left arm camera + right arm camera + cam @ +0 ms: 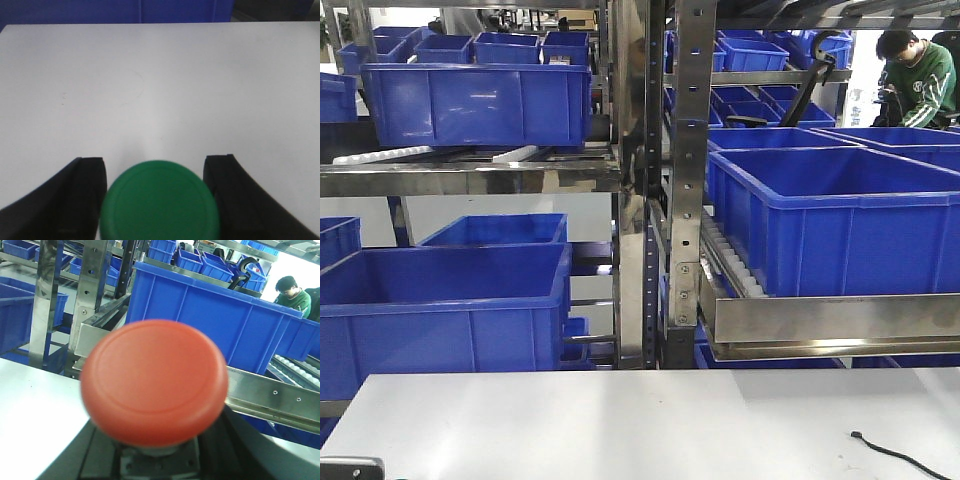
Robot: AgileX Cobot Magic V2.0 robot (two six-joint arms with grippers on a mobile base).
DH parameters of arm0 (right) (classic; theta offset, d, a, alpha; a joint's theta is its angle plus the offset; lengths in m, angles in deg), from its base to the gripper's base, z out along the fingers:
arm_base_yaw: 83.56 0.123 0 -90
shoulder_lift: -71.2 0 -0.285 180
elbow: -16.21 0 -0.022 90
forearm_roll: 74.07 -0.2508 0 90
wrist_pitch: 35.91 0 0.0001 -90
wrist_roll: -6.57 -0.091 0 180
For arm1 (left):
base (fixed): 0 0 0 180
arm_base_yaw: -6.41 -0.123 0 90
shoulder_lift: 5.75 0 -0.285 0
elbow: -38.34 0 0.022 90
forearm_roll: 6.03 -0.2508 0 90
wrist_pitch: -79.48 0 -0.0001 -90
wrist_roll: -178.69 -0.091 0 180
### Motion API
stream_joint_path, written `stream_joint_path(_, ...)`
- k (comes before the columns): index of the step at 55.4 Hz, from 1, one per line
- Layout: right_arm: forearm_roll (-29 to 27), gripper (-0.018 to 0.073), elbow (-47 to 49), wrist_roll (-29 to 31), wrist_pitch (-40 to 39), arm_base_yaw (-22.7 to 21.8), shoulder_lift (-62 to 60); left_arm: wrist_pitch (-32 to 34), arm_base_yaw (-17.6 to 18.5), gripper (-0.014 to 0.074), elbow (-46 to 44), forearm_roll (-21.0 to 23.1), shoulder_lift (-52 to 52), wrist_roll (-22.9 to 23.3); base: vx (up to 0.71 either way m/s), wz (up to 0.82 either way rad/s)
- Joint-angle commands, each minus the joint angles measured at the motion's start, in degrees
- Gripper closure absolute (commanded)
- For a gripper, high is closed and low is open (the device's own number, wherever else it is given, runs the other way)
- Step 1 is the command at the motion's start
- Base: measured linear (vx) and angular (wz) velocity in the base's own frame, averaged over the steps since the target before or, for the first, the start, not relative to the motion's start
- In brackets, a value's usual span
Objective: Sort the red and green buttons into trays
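Note:
In the left wrist view a round green cap (159,202), the green button, fills the gap between my left gripper's (156,162) two black fingers (75,200), above the white table (160,90). Its switch body is hidden under the cap. In the right wrist view the red button's cap (154,380) faces the camera. Its grey switch body (157,460) sits clamped between my right gripper's (160,447) dark fingers (85,455), whose tips are hidden behind the cap. Both trays are out of view. Only the top of my left gripper shows in the front view, at the bottom left corner.
Steel racks (685,170) with deep blue crates (840,215) stand beyond the table's far edge (640,372). A black cable (900,455) lies at the table's front right. A person in green (918,75) sits far back right.

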Motion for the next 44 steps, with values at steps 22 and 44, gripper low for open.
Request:
stream_joint_path(22,0.39,0.0568,1.7,0.32,-4.63,-0.13,0.65,-2.95,0.12,0.0053,-0.72,3.82,-1.8,0.49,0.0,0.0)
stream_joint_path(44,0.39,0.0568,1.7,0.32,-4.63,-0.13,0.65,-5.41,0.12,0.0288,-0.91,3.42,-1.8,0.7,0.0,0.0)
